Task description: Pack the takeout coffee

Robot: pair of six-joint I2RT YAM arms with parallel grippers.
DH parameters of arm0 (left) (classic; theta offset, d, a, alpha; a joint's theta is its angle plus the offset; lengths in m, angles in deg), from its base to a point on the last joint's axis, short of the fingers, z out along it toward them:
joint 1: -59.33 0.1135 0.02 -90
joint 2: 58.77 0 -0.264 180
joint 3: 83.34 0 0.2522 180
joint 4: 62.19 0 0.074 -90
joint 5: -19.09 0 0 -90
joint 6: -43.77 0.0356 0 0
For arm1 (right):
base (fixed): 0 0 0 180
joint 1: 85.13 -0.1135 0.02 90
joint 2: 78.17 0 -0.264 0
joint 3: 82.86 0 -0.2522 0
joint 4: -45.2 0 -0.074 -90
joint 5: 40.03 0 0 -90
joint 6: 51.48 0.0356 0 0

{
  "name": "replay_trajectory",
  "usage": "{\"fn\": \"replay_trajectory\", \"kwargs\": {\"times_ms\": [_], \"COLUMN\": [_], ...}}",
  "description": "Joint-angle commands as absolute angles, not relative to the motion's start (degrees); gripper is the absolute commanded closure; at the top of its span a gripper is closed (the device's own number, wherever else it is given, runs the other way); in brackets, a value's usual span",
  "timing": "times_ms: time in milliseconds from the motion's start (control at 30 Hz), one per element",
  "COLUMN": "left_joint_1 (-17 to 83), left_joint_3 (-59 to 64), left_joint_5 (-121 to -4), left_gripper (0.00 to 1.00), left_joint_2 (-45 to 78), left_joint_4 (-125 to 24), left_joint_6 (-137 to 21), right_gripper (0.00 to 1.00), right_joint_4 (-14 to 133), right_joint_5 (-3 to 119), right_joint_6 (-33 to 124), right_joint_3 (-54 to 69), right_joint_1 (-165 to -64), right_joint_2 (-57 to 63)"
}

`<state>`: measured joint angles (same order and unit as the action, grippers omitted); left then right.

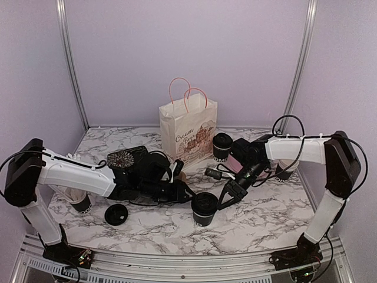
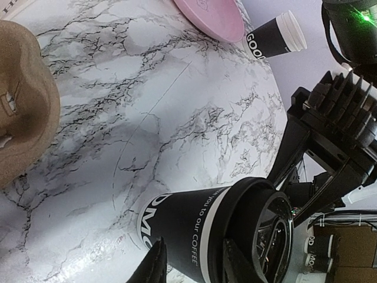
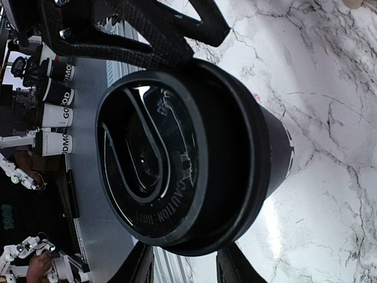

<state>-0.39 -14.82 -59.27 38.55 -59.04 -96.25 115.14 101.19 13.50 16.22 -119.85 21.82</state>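
Note:
A black takeout coffee cup [image 1: 204, 210] with white lettering and a black lid stands at the table's front middle. It is at the bottom middle of the left wrist view [image 2: 188, 227] and fills the right wrist view [image 3: 177, 147]. My left gripper [image 1: 187, 193] is open just left of the cup, its fingers apart in front of the cup's side [image 2: 194, 265]. My right gripper [image 1: 227, 197] is open just right of the lid, its fingers at the lid's rim [image 3: 185, 268]. A second lidded cup [image 1: 222, 147] stands by the white paper bag [image 1: 187, 132].
An open cup [image 1: 79, 203] stands at the left, with a loose black lid [image 1: 116, 214] near it. Another cup [image 1: 284, 171] stands behind the right arm beside a pink plate [image 2: 209, 17]. A black patterned tray [image 1: 126, 158] lies behind the left arm. Brown cardboard [image 2: 23, 94] lies near the left gripper.

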Motion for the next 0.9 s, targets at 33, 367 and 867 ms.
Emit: {"fn": "replay_trajectory", "kwargs": {"times_ms": [33, 367, 867], "left_joint_1": [-1.7, -0.9, -0.6], "left_joint_3": [-15.4, -5.3, -11.1], "left_joint_5": [-62.7, -65.3, -68.8], "left_gripper": [0.68, 0.56, 0.41], "left_joint_2": [42.9, 40.7, 32.4], "left_joint_4": [-45.1, -52.2, -48.5], "left_joint_6": [-91.5, -86.0, -94.5], "right_gripper": [0.67, 0.49, 0.35], "right_joint_4": [106.4, 112.8, 115.6], "right_joint_5": [84.6, 99.9, 98.0], "right_joint_6": [13.6, 5.9, 3.9], "right_joint_3": [17.8, 17.0, 18.1], "right_joint_1": [-119.8, -119.7, -117.3], "right_joint_2": [24.7, 20.3, 15.6]}}
